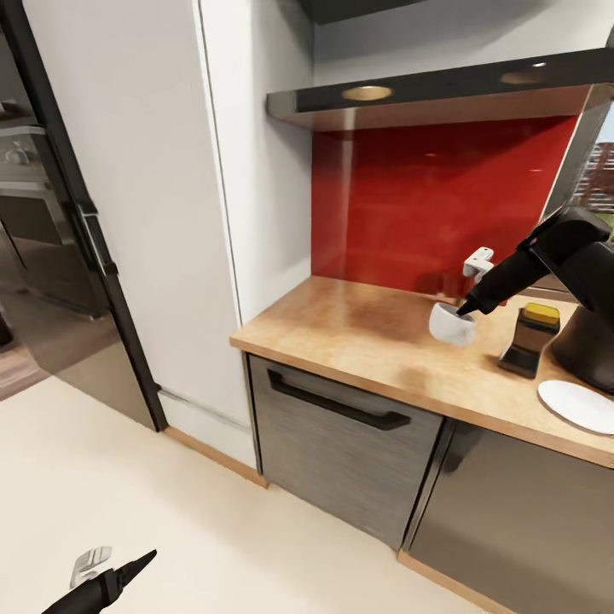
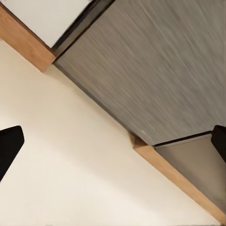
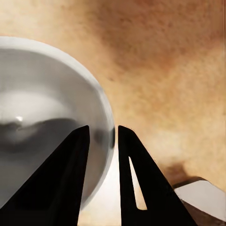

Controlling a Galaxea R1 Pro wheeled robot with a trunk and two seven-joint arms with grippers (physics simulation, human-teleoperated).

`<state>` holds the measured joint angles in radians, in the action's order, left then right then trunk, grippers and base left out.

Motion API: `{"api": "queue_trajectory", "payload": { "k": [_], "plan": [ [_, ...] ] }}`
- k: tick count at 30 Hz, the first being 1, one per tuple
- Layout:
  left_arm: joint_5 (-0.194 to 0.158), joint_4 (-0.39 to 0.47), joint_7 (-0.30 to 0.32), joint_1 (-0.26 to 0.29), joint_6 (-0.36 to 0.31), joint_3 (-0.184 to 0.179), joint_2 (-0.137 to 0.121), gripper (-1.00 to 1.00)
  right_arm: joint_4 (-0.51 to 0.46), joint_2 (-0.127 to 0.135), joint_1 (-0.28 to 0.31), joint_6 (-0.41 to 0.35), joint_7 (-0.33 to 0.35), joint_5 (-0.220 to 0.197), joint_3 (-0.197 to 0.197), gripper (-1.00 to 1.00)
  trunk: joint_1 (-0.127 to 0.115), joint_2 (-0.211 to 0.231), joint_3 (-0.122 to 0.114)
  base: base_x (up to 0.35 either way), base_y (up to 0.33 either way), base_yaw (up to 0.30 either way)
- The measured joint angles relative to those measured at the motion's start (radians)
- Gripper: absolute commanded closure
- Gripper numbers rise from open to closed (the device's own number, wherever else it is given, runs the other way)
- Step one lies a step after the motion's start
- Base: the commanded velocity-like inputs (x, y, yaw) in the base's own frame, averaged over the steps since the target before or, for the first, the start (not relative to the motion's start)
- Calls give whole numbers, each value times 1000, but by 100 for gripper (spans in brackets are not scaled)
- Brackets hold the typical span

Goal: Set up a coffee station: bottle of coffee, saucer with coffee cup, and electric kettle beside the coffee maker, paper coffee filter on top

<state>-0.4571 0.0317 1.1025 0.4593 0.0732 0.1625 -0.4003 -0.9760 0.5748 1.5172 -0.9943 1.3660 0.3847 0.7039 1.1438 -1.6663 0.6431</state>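
My right gripper (image 1: 465, 311) is shut on the rim of the white coffee cup (image 1: 448, 325), holding it tilted just above the wooden countertop (image 1: 358, 328). In the right wrist view one finger (image 3: 70, 179) is inside the cup (image 3: 42, 117) and the other finger (image 3: 134, 179) is outside its wall. A white saucer (image 1: 580, 404) lies on the counter at the right edge. A dark coffee bottle with a yellow lid (image 1: 530, 338) stands between cup and saucer, in front of the dark coffee maker (image 1: 588, 354), which my arm partly hides. My left gripper (image 1: 136, 563) hangs open low over the floor.
A dark shelf (image 1: 426, 94) overhangs the red backsplash (image 1: 443, 196). Below the counter is a grey drawer front with a black handle (image 1: 337, 408). A tall white cabinet (image 1: 153, 196) and a black fridge (image 1: 51, 239) stand to the left. Pale floor (image 2: 70, 155) lies under my left gripper.
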Motion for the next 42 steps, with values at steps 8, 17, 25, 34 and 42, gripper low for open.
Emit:
{"api": "queue_trajectory", "payload": {
  "k": [8, 17, 25, 34, 42],
  "plan": [
    [0, 0, 0, 0, 1, 0, 0, -100, 1, 0, 0, 0, 1, 0, 0, 100, 0, 0, -7, 0, 17, -224],
    [0, 0, 0, 0, 2, 0, 0, -100, 1, 0, 0, 0, 1, 0, 0, 100, 0, 0, -14, 0, 162, -159],
    [0, 0, 0, 0, 2, 0, 0, -100, 3, 0, 0, 0, 1, 0, 0, 100, 0, 0, -19, 0, 62, -193],
    [0, 0, 0, 0, 2, 0, 0, -100, 3, 0, 0, 0, 1, 0, 0, 100, 0, 0, -27, 0, 2, -241],
    [0, 0, 0, 0, 2, 0, 0, -100, 3, 0, 0, 0, 1, 0, 0, 100, 0, 0, -34, 0, 0, -242]
  ]
}}
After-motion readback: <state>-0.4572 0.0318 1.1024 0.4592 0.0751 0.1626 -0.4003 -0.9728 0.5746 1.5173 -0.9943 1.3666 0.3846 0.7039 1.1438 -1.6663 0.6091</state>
